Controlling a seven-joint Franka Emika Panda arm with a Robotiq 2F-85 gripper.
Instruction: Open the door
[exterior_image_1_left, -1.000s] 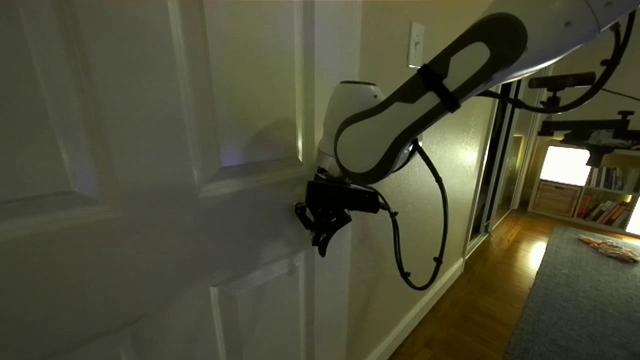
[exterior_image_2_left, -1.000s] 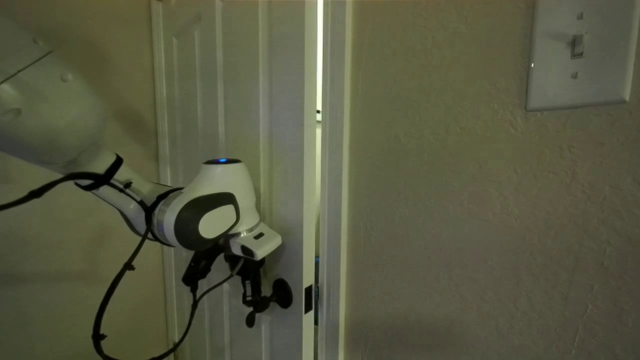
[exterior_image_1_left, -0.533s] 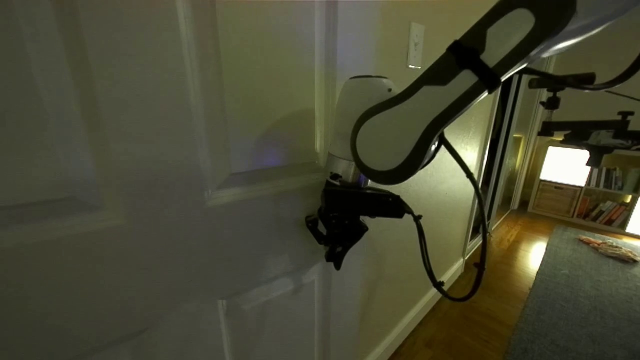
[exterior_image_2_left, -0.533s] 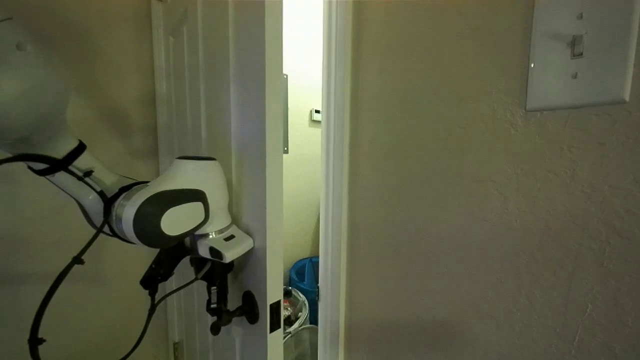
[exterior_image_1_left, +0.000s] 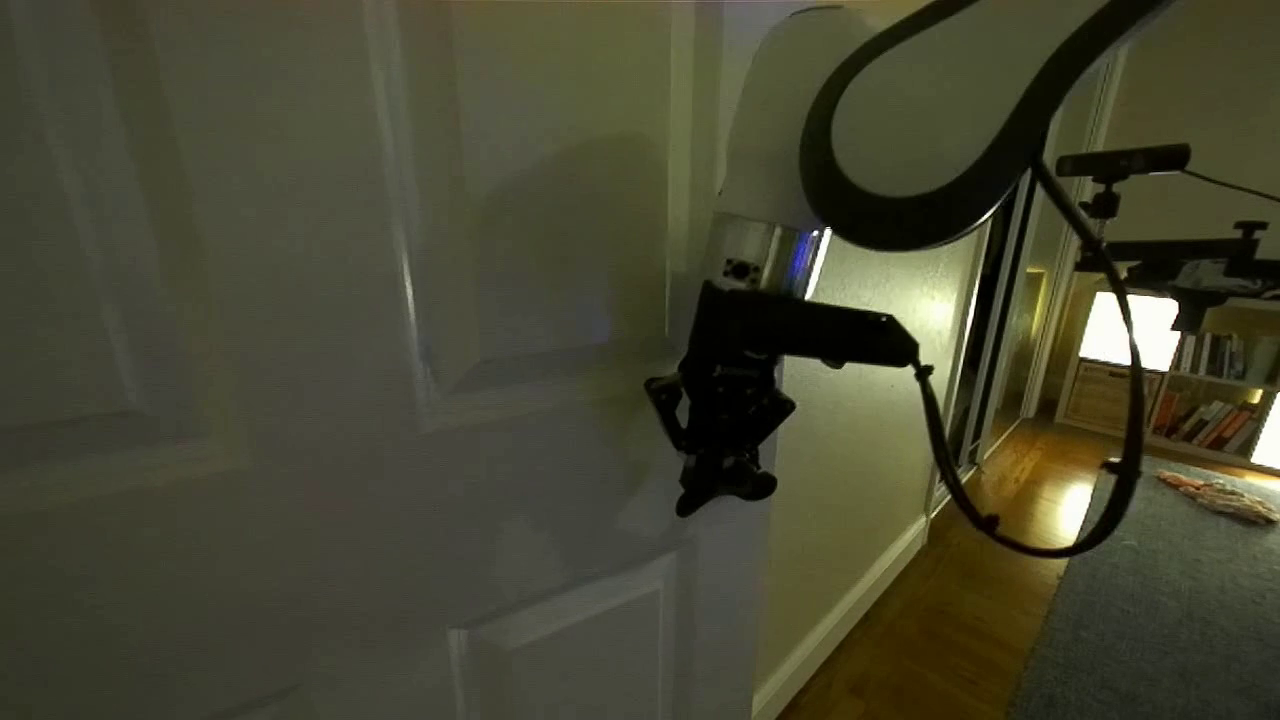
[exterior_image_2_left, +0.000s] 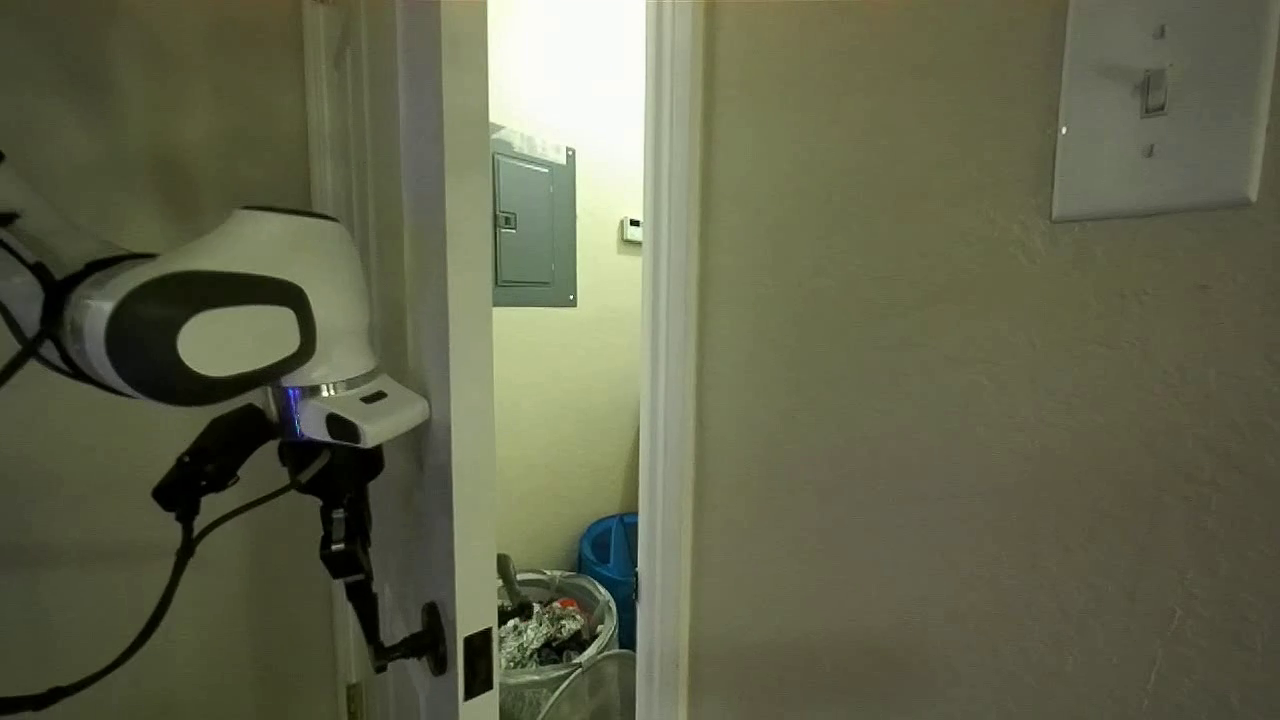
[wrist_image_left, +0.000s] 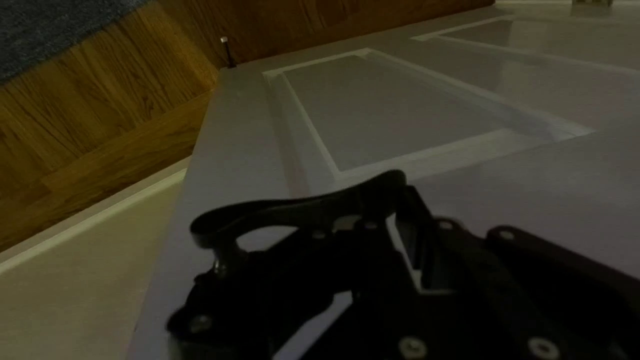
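Note:
The white panelled door (exterior_image_1_left: 330, 480) stands partly open; its edge (exterior_image_2_left: 468, 400) shows beside a wide gap to a lit room. The dark lever handle (exterior_image_2_left: 405, 648) is on the door face near that edge; it also shows in the wrist view (wrist_image_left: 280, 207). My gripper (exterior_image_2_left: 372, 640) points down in front of the door with its fingertips at the lever. In the wrist view the fingers (wrist_image_left: 400, 215) are drawn close together, with only a thin slit between them, and overlap the lever. I cannot tell whether the lever lies between the fingers.
Beyond the gap are a lined trash bin (exterior_image_2_left: 550, 630), a blue bin (exterior_image_2_left: 612, 560) and a grey wall panel (exterior_image_2_left: 535, 220). The door frame (exterior_image_2_left: 668, 400) stands right of the gap. A side wall (exterior_image_1_left: 850, 450) runs behind the door. A small door stop (wrist_image_left: 227, 52) sticks out low down.
The door has swung further open, from a narrow slit to a wide gap. My arm has moved with it, away from the frame, and the gripper body has risen relative to the handle.

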